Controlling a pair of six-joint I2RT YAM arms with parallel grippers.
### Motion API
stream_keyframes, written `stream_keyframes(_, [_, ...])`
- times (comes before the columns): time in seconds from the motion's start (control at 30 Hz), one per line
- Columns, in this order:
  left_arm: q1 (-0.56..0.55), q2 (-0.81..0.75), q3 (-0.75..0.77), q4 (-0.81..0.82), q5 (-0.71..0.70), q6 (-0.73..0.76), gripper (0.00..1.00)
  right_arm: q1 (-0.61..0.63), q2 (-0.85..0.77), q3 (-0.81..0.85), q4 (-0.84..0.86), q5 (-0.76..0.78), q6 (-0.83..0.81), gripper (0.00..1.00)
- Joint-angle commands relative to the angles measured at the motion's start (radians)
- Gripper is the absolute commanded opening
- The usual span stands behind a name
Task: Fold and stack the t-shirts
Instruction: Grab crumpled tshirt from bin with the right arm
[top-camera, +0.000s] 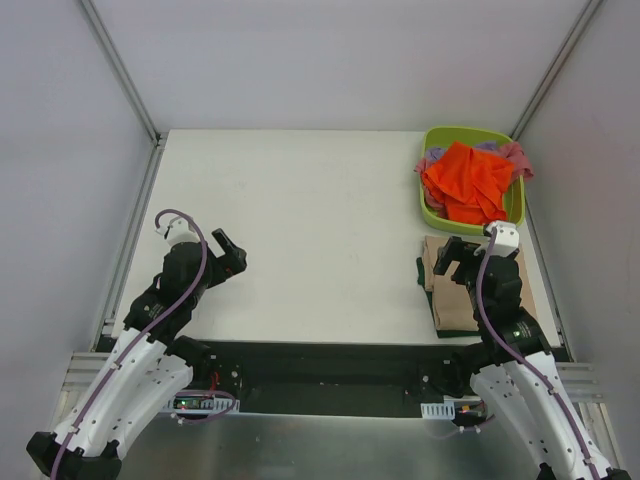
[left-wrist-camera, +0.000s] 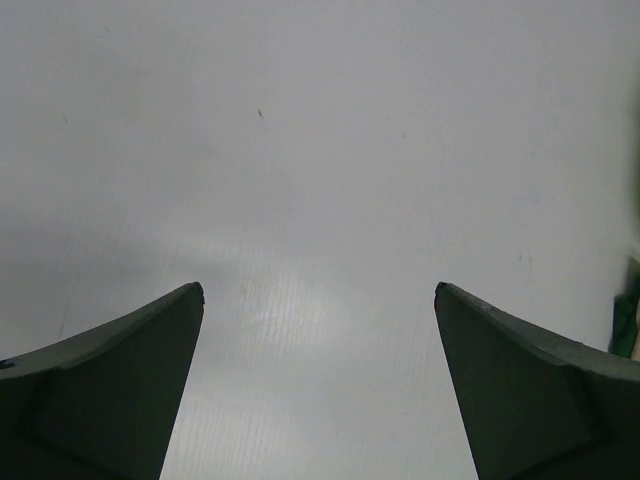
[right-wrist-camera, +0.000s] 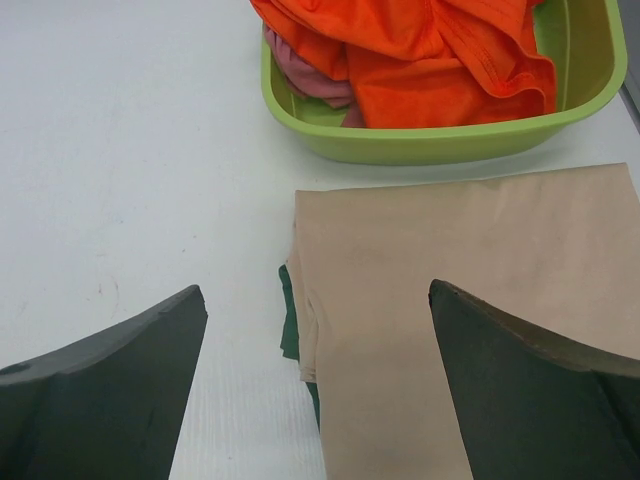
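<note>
A folded tan t-shirt lies on a folded dark green t-shirt at the table's right front; both show in the right wrist view, tan over green. A crumpled bright orange t-shirt fills the lime-green tub, with pink and lavender cloth under it. The orange shirt and pink cloth show in the right wrist view. My right gripper is open and empty above the stack's left edge. My left gripper is open and empty over bare table.
The tub's rim stands just behind the stack. The white table has metal rails along its left and right edges and grey walls around it.
</note>
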Motion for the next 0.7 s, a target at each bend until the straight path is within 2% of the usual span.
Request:
stream_keyframes(0.0, [0.008,0.003,0.038,-0.003,-0.029,-0.011,0.99,-0.003,0.009,0.007,0.038,0.0,-0.01,0.96])
stream_keyframes(0.43, [0.008,0.003,0.019,0.004,-0.037,-0.02,0.99,-0.003,0.099,0.042,0.033,-0.014,-0.018,0.96])
stream_keyframes(0.57, [0.008,0.015,-0.022,0.052,-0.017,-0.008,0.99,-0.007,0.219,0.133,-0.031,0.139,0.079,0.96])
stream_keyframes(0.67, [0.008,0.038,-0.031,0.082,-0.001,0.021,0.99,-0.029,0.358,0.246,-0.086,0.178,0.114,0.96])
